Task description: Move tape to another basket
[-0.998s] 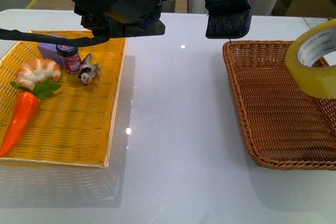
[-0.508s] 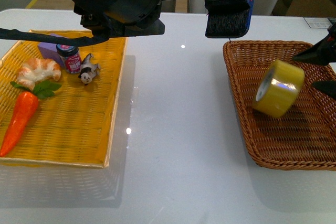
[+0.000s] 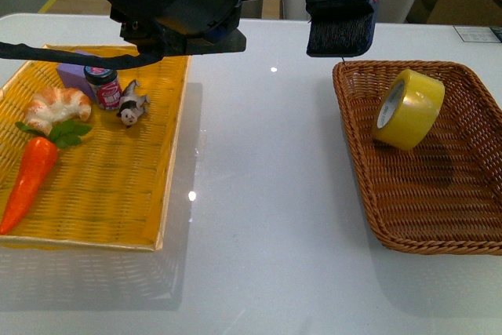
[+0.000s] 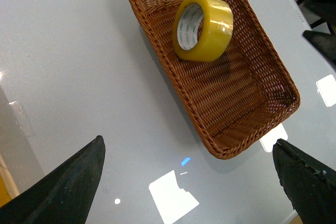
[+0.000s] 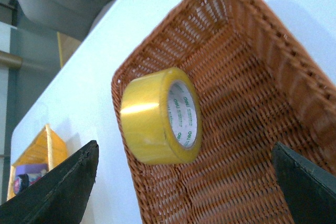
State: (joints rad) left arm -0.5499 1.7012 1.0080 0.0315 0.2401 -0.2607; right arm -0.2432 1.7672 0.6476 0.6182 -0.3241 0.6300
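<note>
Front view has the tape (image 3: 408, 109) already inside the basket (image 3: 354, 164), toward the far left corner, well apart from the yellow tray (image 3: 169, 154) across the white table (image 3: 267, 209). The roll is not flat. It stands on its curved outer face and tips a little, with the white printed core turned toward the basket's left wall; whether it touches that wall cannot be told. In the left wrist view the left gripper (image 4: 186, 184) hangs over the table with its two dark fingers spread wide and nothing between them. In the right wrist view the right gripper (image 5: 182, 184) is likewise wide open and empty, with the roll well clear of both tips. As a judgement, the roll should be stiff and sturdy, of modest weight and in no way fragile, but its glossy yellowish outside looks slick and, set on its round face, it could roll across the ribbed wicker. If it needed taking up again, the surest hold would be a pinch on the ring wall, one finger inside the core and one outside. A squeeze across the two flat faces would also serve, whereas one across the round girth could let it slip out.
</note>
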